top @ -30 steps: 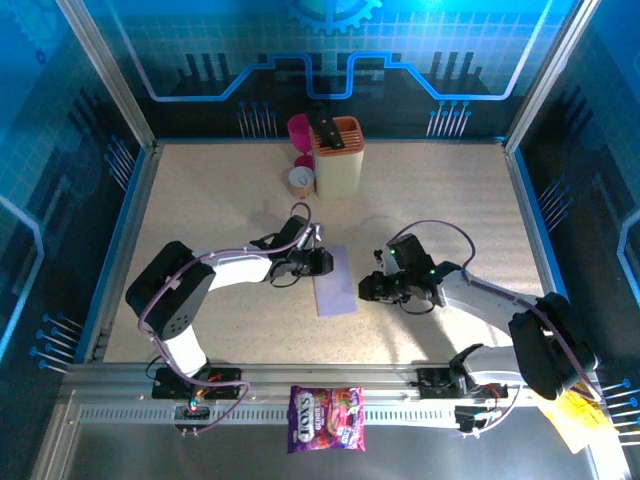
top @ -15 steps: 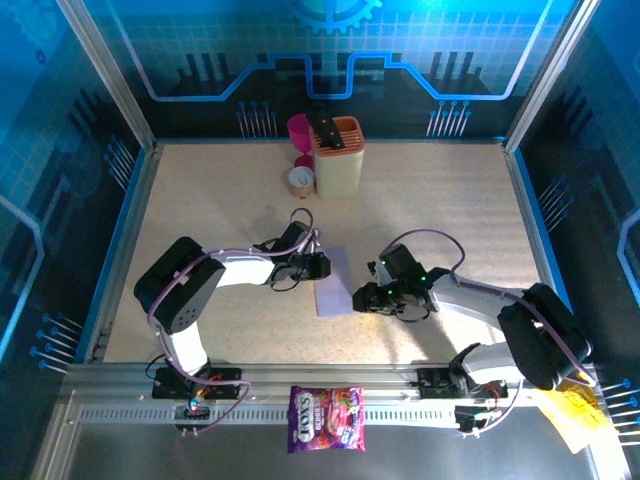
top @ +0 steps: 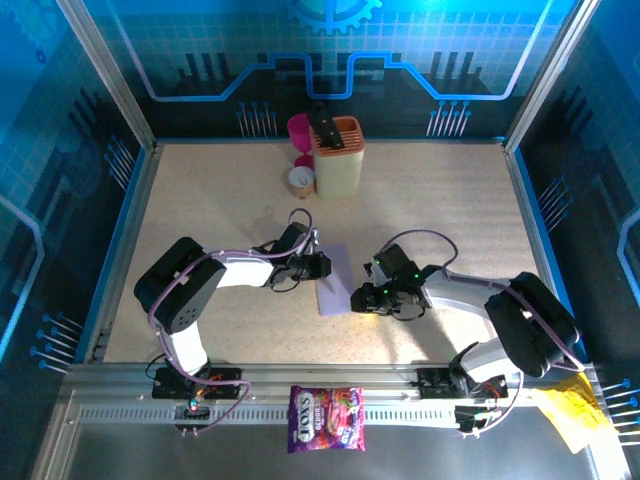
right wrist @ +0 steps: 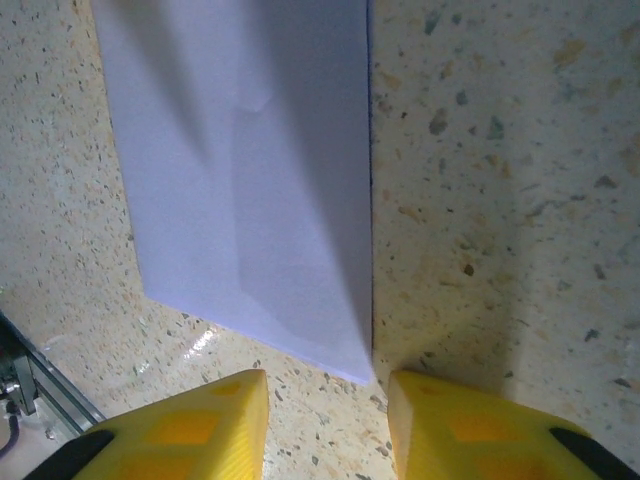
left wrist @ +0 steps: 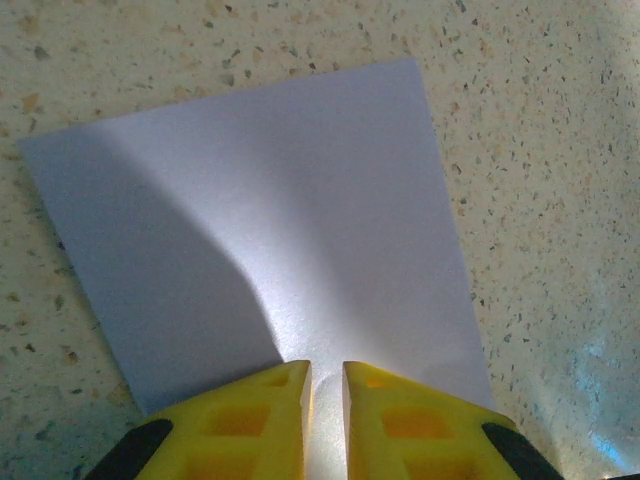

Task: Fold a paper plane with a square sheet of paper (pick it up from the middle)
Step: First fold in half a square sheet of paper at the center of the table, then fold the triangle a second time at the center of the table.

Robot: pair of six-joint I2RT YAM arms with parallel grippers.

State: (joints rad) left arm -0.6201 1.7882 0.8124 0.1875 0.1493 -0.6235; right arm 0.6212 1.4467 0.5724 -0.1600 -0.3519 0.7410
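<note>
The folded sheet of paper (top: 335,283) is spotted mid-table (top: 200,200), long axis running far edge to near edge, with the left gripper (top: 320,266) almost closed at its left edge, grip unclear, and the right gripper (top: 358,298) spread at its near right corner.

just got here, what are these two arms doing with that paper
Both arms are working on the lilac sheet of paper, which lies flat on the table. It looks folded into a narrow rectangle, with no plane shape yet. The left gripper, nearly closed, sits at one edge of it. The right gripper is open, low at a corner on the opposite side, not gripping.
</note>
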